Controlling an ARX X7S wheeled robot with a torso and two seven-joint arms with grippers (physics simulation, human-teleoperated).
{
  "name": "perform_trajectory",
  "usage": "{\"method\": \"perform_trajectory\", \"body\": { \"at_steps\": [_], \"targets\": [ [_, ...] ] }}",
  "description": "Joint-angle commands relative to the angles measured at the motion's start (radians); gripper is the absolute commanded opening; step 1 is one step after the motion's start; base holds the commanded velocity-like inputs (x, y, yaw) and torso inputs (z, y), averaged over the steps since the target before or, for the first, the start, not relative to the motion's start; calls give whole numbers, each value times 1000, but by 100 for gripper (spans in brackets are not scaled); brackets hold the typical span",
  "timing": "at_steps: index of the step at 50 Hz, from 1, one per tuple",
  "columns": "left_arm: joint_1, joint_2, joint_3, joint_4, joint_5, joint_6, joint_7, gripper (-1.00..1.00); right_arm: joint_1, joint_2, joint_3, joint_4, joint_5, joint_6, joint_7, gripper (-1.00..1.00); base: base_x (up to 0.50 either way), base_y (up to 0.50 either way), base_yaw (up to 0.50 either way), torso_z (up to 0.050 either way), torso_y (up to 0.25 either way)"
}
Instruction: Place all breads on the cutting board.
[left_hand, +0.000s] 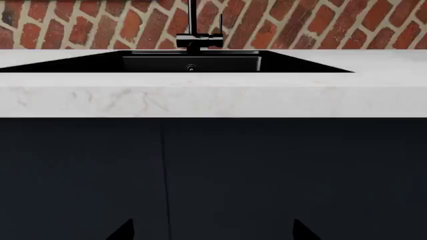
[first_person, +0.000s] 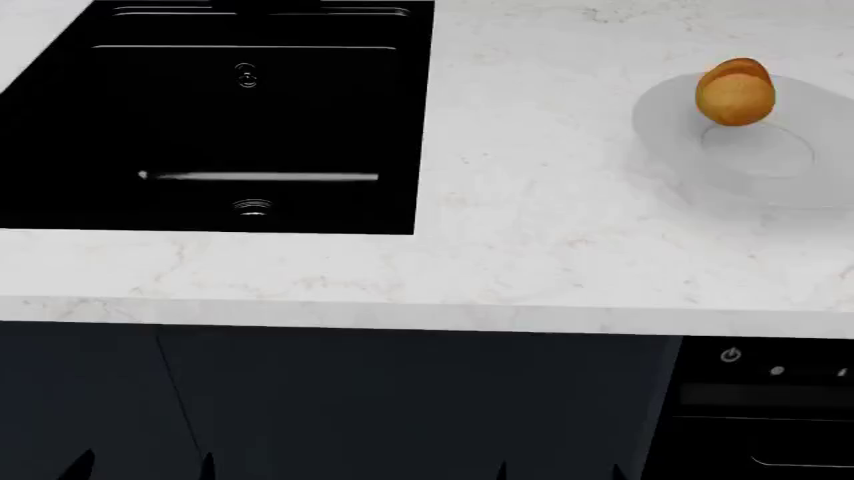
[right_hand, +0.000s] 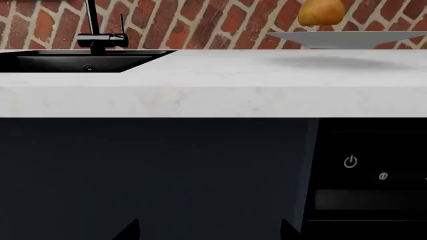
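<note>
A smooth golden-orange bread (first_person: 734, 94) hangs in the air just above a pale grey-white plate (first_person: 787, 160) at the right of the white counter; the right wrist view shows the same bread (right_hand: 320, 12) above that plate (right_hand: 347, 38). The cutting board is out of view. My left gripper (left_hand: 213, 232) hangs below the counter edge in front of the dark cabinet, open and empty, low in the head view (first_person: 143, 468). My right gripper (right_hand: 210, 231) is also open and empty before the cabinet, right of the left one (first_person: 561, 472).
A black sink (first_person: 214, 120) is sunk into the marble counter (first_person: 534, 230) at the left, with a black faucet (left_hand: 195, 35) before a brick wall (left_hand: 320, 25). A dark appliance panel with a power button (right_hand: 350, 161) sits under the counter at the right.
</note>
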Motion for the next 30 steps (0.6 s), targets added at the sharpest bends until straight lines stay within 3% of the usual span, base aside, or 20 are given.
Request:
{"method": "perform_trajectory", "body": {
  "at_steps": [1, 12, 30],
  "targets": [
    [3, -8, 9, 2, -8, 2, -9, 100, 1, 16, -20, 0, 16, 0, 19, 100, 0, 0, 0, 0, 0],
    [12, -47, 55, 6, -47, 37, -43, 100, 2, 47, -55, 0, 52, 4, 55, 100, 0, 0, 0, 2, 0],
    [9, -75, 90, 0, -66, 48, -74, 100, 8, 74, -87, 9, 69, 0, 94, 100, 0, 0, 0, 50, 0]
  ]
}}
